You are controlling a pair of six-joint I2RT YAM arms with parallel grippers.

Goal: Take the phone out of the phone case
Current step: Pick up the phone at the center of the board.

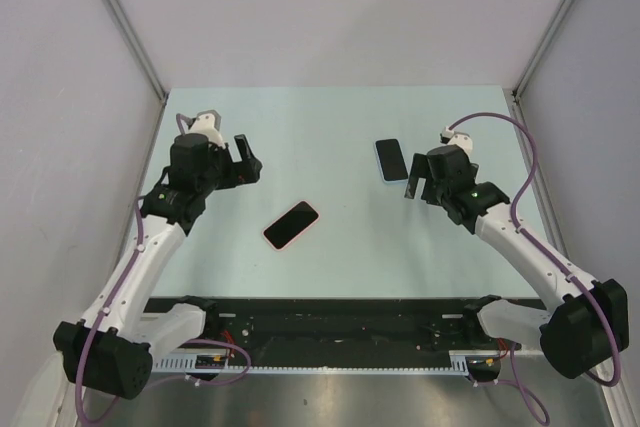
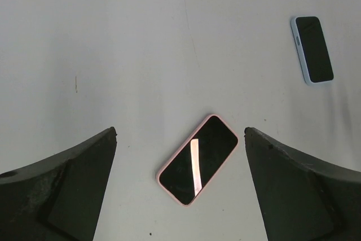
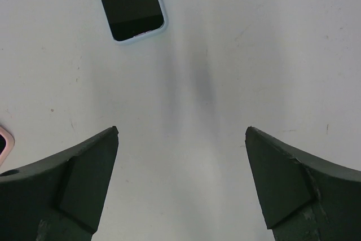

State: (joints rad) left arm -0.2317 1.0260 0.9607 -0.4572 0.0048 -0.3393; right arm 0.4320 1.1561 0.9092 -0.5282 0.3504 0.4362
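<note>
A dark-screened phone in a pink case (image 1: 291,224) lies flat and skewed near the table's middle. In the left wrist view the pink-cased phone (image 2: 197,159) shows between and below my fingers. A second phone in a light-blue case (image 1: 391,159) lies further back on the right. My left gripper (image 1: 243,160) hangs open above the table, left of the pink-cased phone and apart from it; it holds nothing (image 2: 180,131). My right gripper (image 1: 410,185) is open and empty just right of the blue-cased phone (image 3: 129,1), over bare table (image 3: 181,130).
The pale green table (image 1: 330,127) is walled by white panels at the left, back and right. The blue-cased phone (image 2: 313,49) shows at the upper right of the left wrist view. A corner of the pink case (image 3: 3,139) peeks in at the right wrist view's left edge.
</note>
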